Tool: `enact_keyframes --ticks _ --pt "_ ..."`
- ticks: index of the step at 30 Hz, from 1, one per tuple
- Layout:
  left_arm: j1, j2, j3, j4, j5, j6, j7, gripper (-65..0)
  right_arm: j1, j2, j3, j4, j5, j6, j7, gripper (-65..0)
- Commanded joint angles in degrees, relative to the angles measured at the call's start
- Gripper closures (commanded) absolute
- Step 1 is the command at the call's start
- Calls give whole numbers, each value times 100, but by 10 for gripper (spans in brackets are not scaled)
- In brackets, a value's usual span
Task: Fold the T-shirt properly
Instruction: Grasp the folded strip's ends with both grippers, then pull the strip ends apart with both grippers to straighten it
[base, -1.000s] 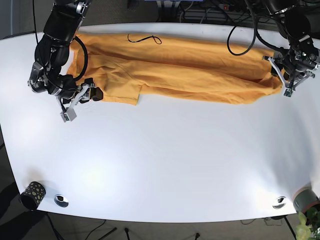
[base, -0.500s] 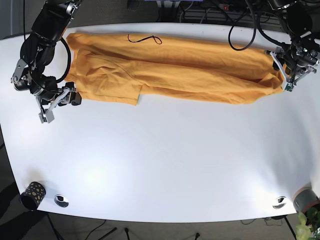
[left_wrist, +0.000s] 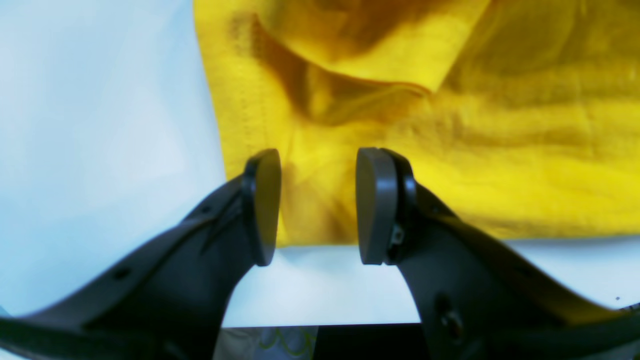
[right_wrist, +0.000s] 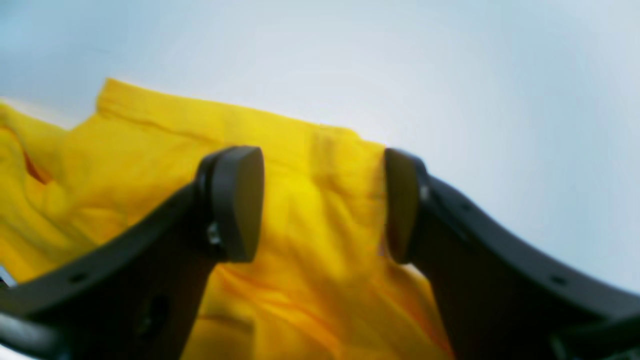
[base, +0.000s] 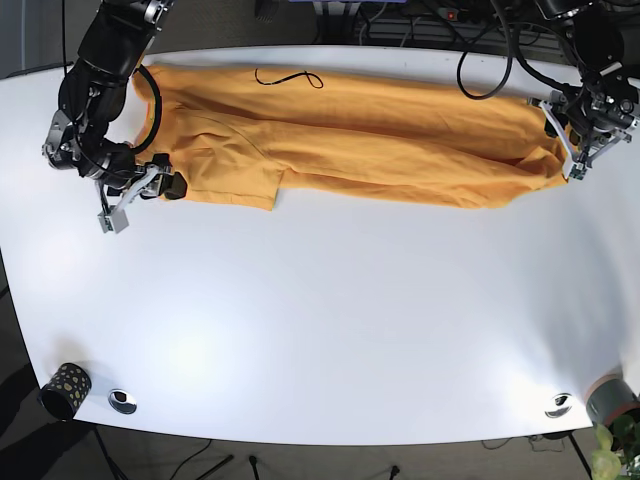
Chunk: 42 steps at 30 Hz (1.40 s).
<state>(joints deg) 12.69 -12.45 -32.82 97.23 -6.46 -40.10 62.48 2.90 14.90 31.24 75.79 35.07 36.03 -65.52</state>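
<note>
- Since half a second ago the right gripper (base: 140, 190) has swung back in toward the shirt (base: 350, 135); before that it sat farther out on the bare table (base: 330, 320).
- Across the table, the left gripper (base: 572, 140) has barely shifted, hanging at the shirt's other end.
- The shirt lies in a long band along the table's far edge, its long axis running from one arm to the other.
- Right gripper: jaws wide apart, holding nothing; in its wrist view the sleeve hem (right_wrist: 240, 120) lies between and beyond the pads (right_wrist: 235, 200).
- Left gripper (left_wrist: 315, 205): jaws apart, gripping nothing, straddling the shirt's corner (left_wrist: 310, 200), with the stitched hem (left_wrist: 235, 100) running away from the left pad.
- Each gripper is nearest its own end, so the coming pinch looks like a straight close on the cloth in front.
- No brand, label or writing is readable on the shirt.
</note>
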Motion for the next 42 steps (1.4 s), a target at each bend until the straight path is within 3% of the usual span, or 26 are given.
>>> enact_keyframes --ticks 1,4,6,7,11,14,18,27,35,42 --pt "-25 -78 -28 92 -27 10 -63 -232 -74 18 1 74 23 6 -55 -357" --pt "-25 -78 -28 84 -18 10 -63 -232 -83 -114 1 74 14 14 -55 -352" --pt "-25 -78 -28 84 -18 10 -63 -232 -83 -149 10 74 14 14 -37 -303" --pt "-25 -78 -28 84 -18 10 -63 -232 -83 -158 10 74 14 14 -20 -265" --pt "-25 -78 -28 84 -9 10 -63 -232 -65 -140 18 83 14 14 -11 0" --pt "-25 -70 -10 84 -9 10 -63 -232 14 -140 54 399 23 32 -11 0" --pt "-25 -70 -2 84 -9 10 -63 -232 -136 -158 54 1340 23 269 -55 0" --pt "-25 -87 -2 75 -9 10 -63 -232 -874 -166 54 2887 49 305 -73 0" --pt "-34 -87 -2 75 0 10 -63 -232 -1683 -166 687 3327 1183 287 -380 0" --pt "-51 -96 7 -31 0 10 -63 -232 -2167 -430 968 3283 1218 261 -407 0"
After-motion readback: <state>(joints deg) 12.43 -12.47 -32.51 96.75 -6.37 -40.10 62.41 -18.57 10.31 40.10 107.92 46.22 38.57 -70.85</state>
